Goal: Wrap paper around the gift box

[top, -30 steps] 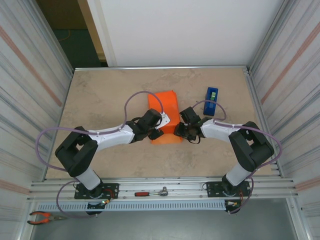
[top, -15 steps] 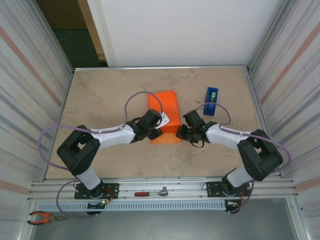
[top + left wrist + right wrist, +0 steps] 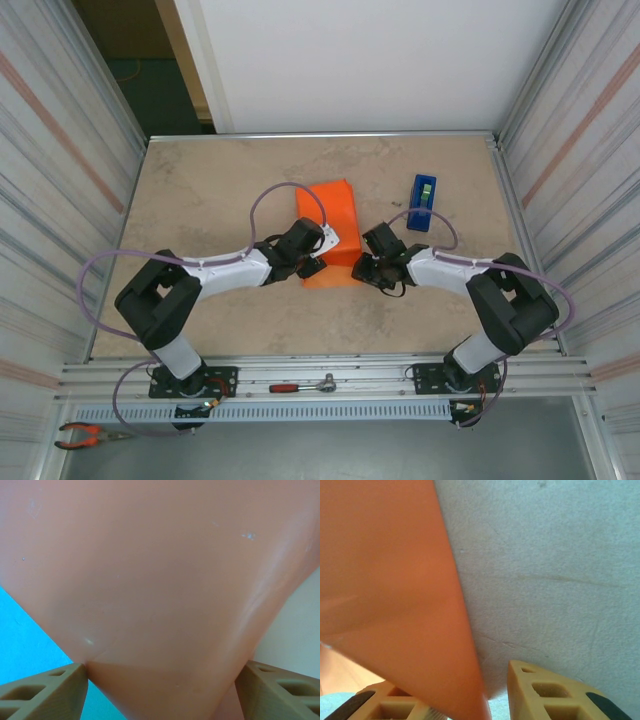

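The box (image 3: pixel 335 212) (orange-skinned) is lying mid-desk (image 3: pixel 200 190). The left end effector (image 3: pixel 318 258) is open above its near-left corner, fingers (image 3: pixel 45 692) framing it in the wrist view; the right end effector (image 3: pixel 490 700), released, is straddling the paper (image 3: pixel 385 580) at the box's right.

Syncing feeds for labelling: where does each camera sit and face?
Top external: above, behind the bases, looking down at the table; left arm, right arm show.
Left wrist: on that arm, facing the paper, left gripper framing it.
Right wrist: on that arm, facing paper edge and table, right gripper at bottom.
All share the paper.
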{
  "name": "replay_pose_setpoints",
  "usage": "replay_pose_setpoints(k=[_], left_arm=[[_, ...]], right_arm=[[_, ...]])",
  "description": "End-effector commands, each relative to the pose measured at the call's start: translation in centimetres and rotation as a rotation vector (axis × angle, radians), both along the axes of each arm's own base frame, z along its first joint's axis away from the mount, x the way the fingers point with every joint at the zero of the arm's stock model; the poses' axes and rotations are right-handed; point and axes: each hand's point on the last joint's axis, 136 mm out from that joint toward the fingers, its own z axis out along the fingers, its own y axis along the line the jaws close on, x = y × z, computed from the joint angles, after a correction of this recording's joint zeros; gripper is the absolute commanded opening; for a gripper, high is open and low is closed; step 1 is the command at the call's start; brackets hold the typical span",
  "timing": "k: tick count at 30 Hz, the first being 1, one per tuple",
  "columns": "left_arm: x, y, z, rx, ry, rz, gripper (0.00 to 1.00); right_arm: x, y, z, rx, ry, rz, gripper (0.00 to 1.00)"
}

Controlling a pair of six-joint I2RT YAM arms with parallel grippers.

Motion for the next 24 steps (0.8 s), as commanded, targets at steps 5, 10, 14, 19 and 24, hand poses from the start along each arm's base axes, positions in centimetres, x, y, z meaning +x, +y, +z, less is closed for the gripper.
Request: replay_pose_setpoints(k=[5, 10, 14, 19, 24], left_arm=[[-0.3, 0.2, -1.3, 0.045, 0.028, -0.009, 0.76], [-0.2, 0.2, -1.3, 0.052, 0.024, -0.009, 0.76], [-0.3, 0.2, -1.4, 0.064, 0.021, -0.014, 0.76], [-0.2, 0.2, -1.6, 0.078, 0.022, -0.016, 0.75], [-0.3, 0.0, -1.7, 0.087, 0.022, -0.024, 0.75]], right_arm=[[0.5, 0.8, 0.4, 0.013, -0.001, 0.003, 0.28], [0.5, 1.0, 0.9, 0.025, -0.009, 0.009, 0.07], [0.7, 1.3, 1.7, 0.047, -0.022, 0.013, 0.00], [0.9, 1.8, 2.6, 0.077, -0.036, 0.020, 0.00], [1.1, 2.6, 3.2, 0.124, -0.045, 0.020, 0.00]])
